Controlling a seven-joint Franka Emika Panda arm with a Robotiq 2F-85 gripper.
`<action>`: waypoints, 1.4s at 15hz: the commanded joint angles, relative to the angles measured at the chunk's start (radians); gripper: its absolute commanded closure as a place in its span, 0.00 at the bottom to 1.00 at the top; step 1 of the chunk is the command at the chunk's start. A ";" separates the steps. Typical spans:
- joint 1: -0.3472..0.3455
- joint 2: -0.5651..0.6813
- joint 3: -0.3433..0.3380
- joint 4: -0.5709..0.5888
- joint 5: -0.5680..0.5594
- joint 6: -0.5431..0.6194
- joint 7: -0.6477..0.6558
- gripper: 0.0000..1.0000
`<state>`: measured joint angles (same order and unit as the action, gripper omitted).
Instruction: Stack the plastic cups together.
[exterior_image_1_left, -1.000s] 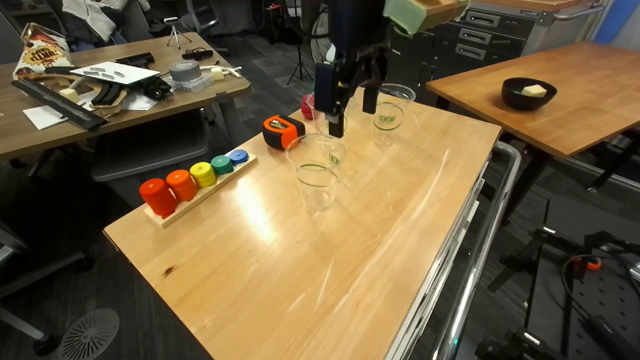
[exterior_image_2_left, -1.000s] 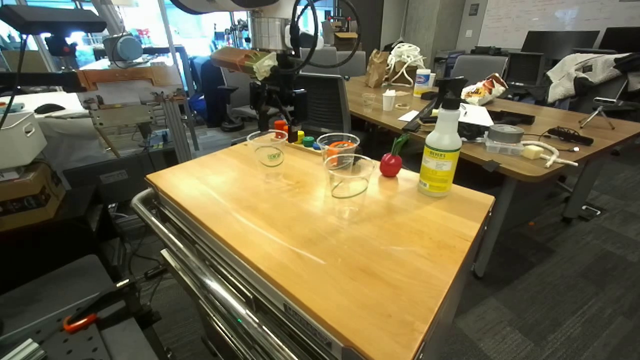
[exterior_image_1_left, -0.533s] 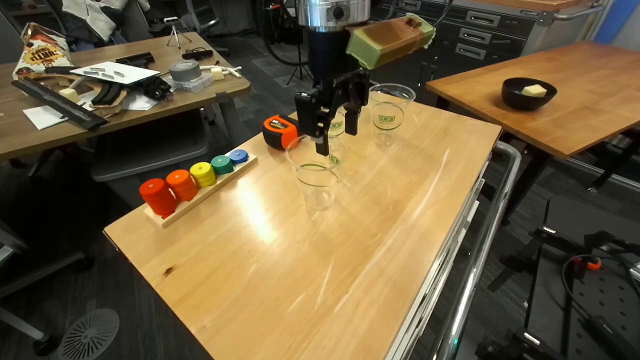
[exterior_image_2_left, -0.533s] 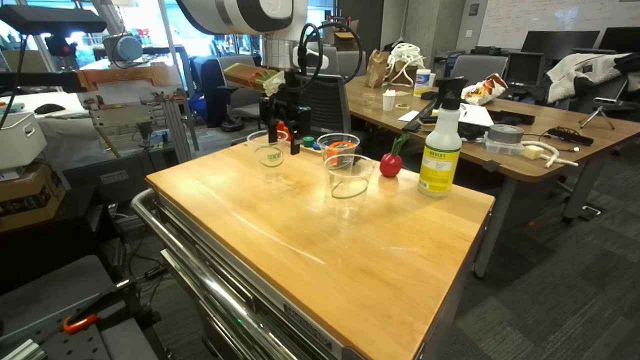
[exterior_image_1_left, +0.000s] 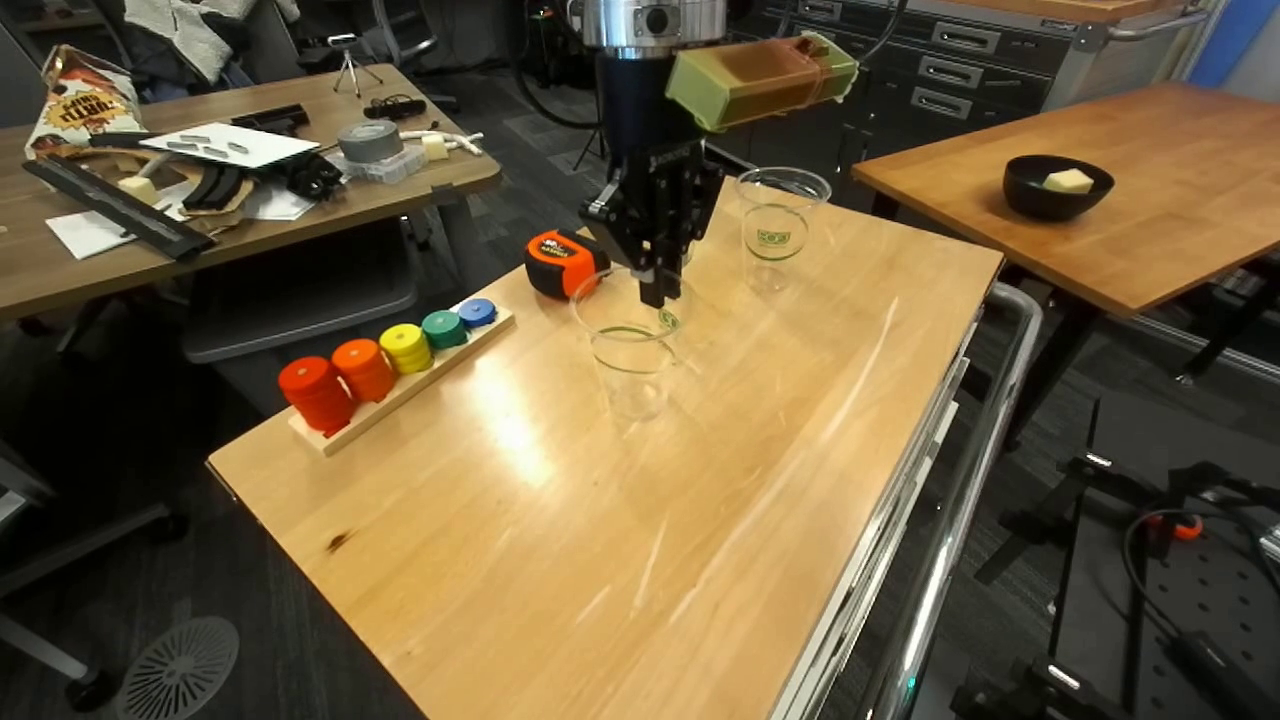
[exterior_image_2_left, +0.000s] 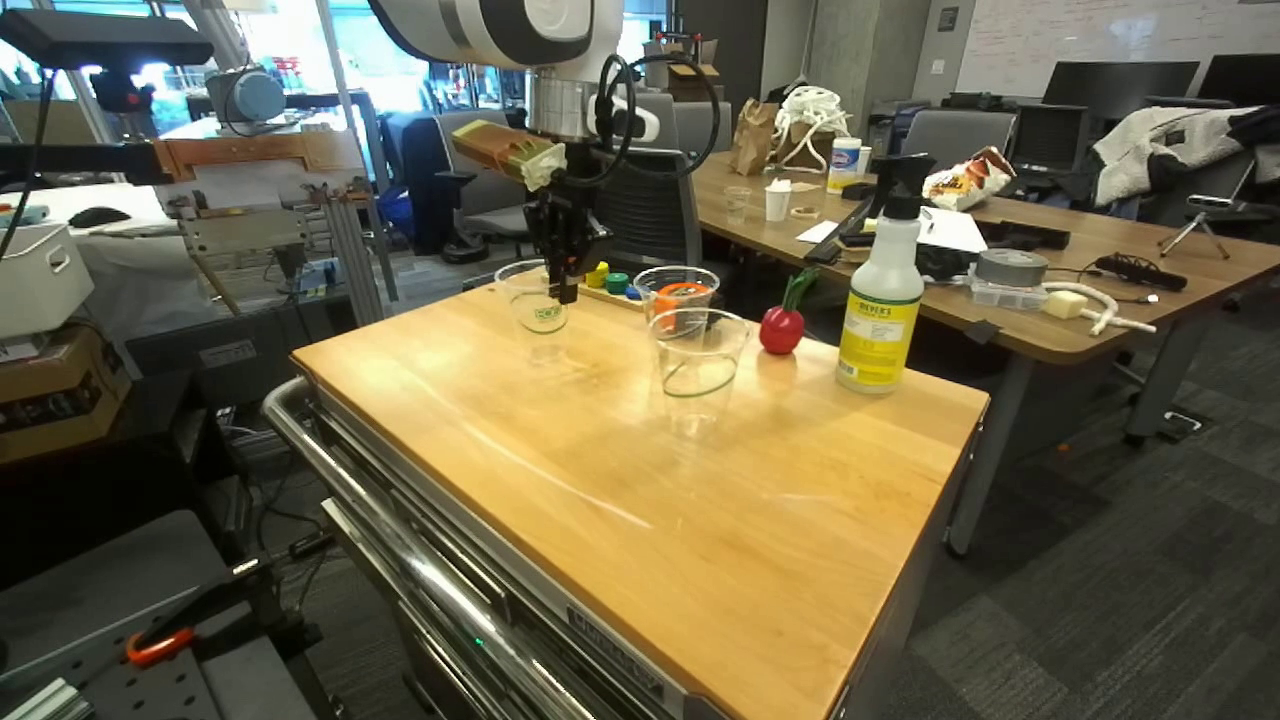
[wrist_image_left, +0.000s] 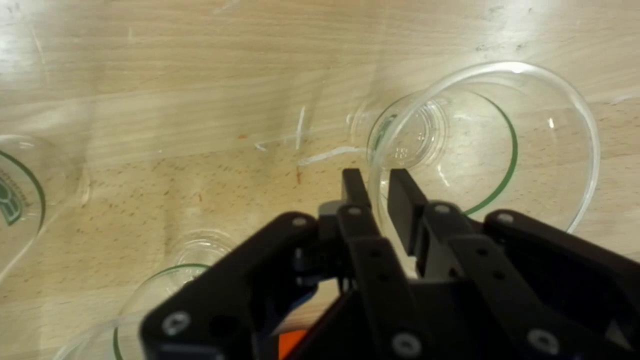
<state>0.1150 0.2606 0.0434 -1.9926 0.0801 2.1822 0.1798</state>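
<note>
Three clear plastic cups stand upright and apart on the wooden cart top. My gripper (wrist_image_left: 378, 187) reaches down over the rim of a cup (wrist_image_left: 512, 150), one finger inside and one outside. A narrow gap still shows between the pads, with the thin rim running through it, so the jaws are not closed on it. In an exterior view that cup (exterior_image_1_left: 635, 370) is the one under my gripper (exterior_image_1_left: 660, 295). A second cup (exterior_image_1_left: 775, 240) stands further back. The third cup (exterior_image_2_left: 677, 285), mostly hidden behind the gripper in an exterior view, shows at lower left (wrist_image_left: 165, 300) in the wrist view.
An orange and black tape measure (exterior_image_1_left: 567, 262) sits close to the cups. Along one edge lies a wooden board with coloured rings (exterior_image_1_left: 405, 350). A red radish-like object (exterior_image_2_left: 781, 330) and a spray bottle (exterior_image_2_left: 880, 320) stand near another edge.
My gripper has come down and across to the rim of the nearby cup. Its fingers have drawn from wide apart to a narrow gap. The cups have not moved.
</note>
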 joint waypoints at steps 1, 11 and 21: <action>-0.025 -0.020 0.019 0.008 0.089 -0.039 -0.023 1.00; -0.069 -0.125 0.008 0.081 0.265 -0.129 -0.056 0.99; -0.148 -0.217 -0.070 0.149 0.254 -0.112 -0.033 0.99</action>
<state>-0.0199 0.0451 -0.0141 -1.8565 0.3368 2.0901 0.1460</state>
